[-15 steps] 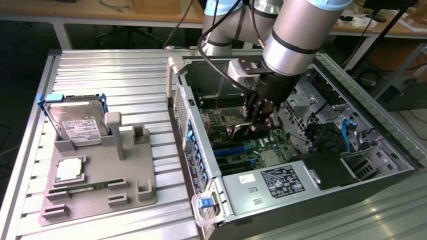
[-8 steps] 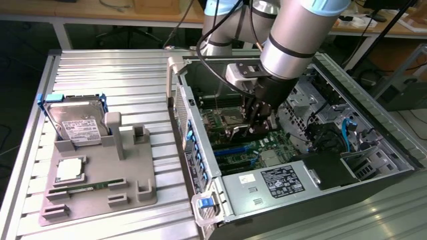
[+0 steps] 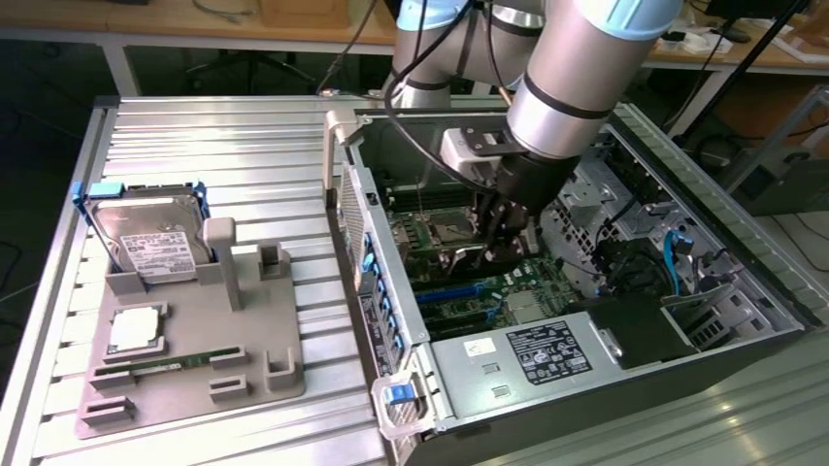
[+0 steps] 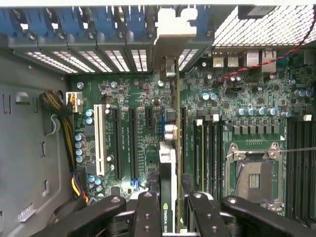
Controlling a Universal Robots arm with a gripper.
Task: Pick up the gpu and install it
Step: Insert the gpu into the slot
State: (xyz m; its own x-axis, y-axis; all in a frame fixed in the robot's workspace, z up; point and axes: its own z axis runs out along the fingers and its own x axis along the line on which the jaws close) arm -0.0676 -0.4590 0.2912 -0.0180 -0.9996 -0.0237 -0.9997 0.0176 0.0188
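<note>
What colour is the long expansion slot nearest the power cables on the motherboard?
White, clearest in the wrist view; the neighbouring slots are black.

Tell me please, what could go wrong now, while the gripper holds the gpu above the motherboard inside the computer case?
1. The gpu stands edge-on over the motherboard; if it is tilted or off the slot, pressing may strain the card.
2. Its bracket sits close to the blue rear slot clips and could catch.
3. The gripper holds one edge only, so the card might pivot.

Open computer case [image 3: 725, 291], hard drive [image 3: 153, 248] upright in grey holder [image 3: 247, 359], memory stick [image 3: 169, 362]
</note>
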